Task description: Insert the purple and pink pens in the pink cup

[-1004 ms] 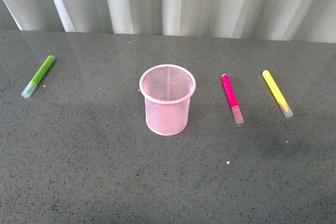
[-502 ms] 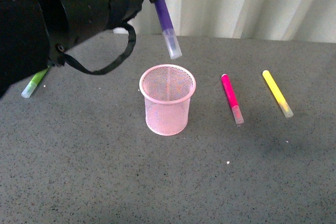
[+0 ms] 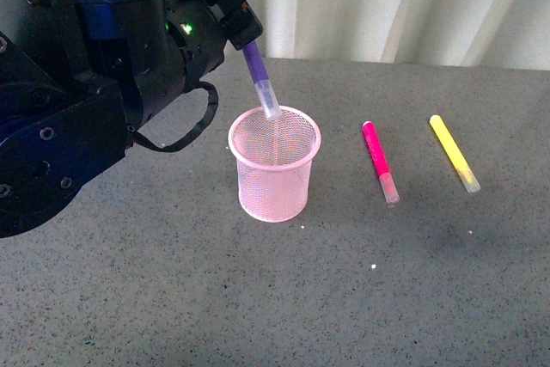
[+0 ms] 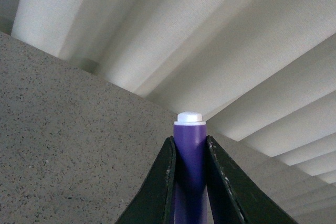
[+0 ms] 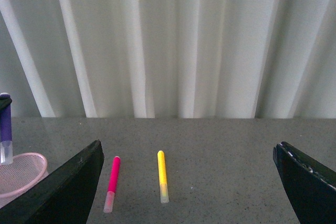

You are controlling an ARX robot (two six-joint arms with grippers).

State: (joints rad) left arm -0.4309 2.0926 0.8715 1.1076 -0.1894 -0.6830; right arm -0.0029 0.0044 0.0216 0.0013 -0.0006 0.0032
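Note:
My left gripper [image 3: 247, 40] is shut on the purple pen [image 3: 260, 82] and holds it cap-down, tilted, over the pink cup [image 3: 273, 180]. The clear cap tip sits just inside the cup's far rim. In the left wrist view the gripper [image 4: 190, 139] has both fingers [image 4: 167, 182] pressed on the purple barrel [image 4: 190, 161]. The pink pen [image 3: 377, 161] lies flat to the right of the cup. My right gripper [image 5: 188, 148] is open and empty, above the table and facing the curtain at the back. The cup [image 5: 21, 174] and purple pen [image 5: 5, 129] show at that view's edge.
A yellow marker [image 3: 454, 152] lies to the right of the pink pen, and also shows in the right wrist view [image 5: 163, 174]. My left arm [image 3: 77, 100] fills the left of the front view and hides the table there. A white curtain [image 3: 395, 6] runs along the back.
My left arm came into view with the purple pen and lowered it, from above the cup down to its mouth. The pink and yellow pens have not moved.

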